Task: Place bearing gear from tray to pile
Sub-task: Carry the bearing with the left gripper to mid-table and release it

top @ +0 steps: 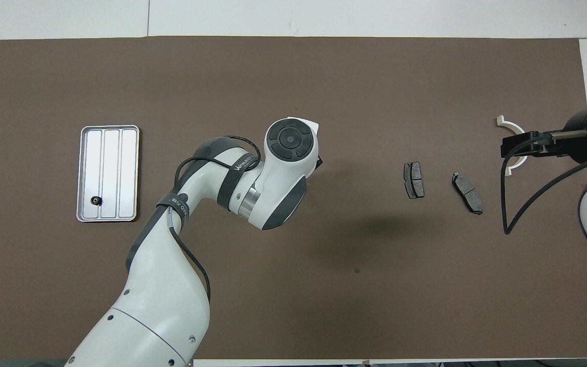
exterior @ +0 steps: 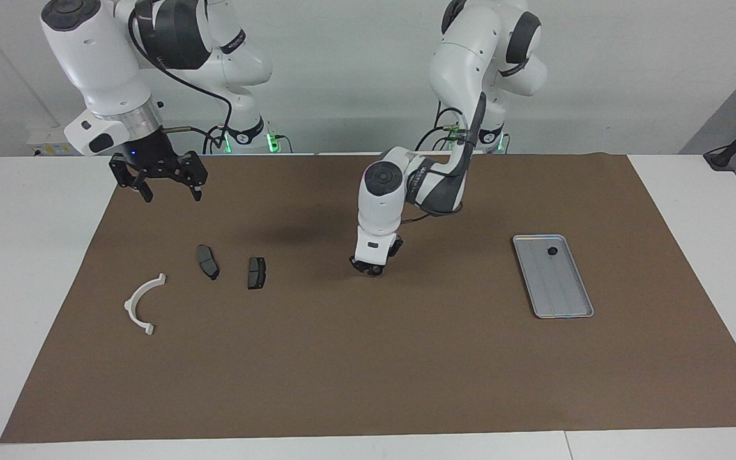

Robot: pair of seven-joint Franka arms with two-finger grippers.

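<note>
Left hand closed, contents unclear, low over mat | right hand apart, waiting | gear on tray

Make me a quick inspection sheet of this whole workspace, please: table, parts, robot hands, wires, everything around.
Surface: brown mat on a white table, flat, no spills seen.
Job's things: tray at the left arm's end, one small black part in it; pile at the right arm's end: white bracket and two dark plates, all apart.
Clutter: nothing seen.
Grippers: left gripper low over mid-mat between tray and pile, load not discernible; right gripper raised over the mat's edge, open, empty, waiting.
Cables: black cable hangs off the right arm, clear of parts.
Surroundings: plain grey wall, green base lights.
</note>
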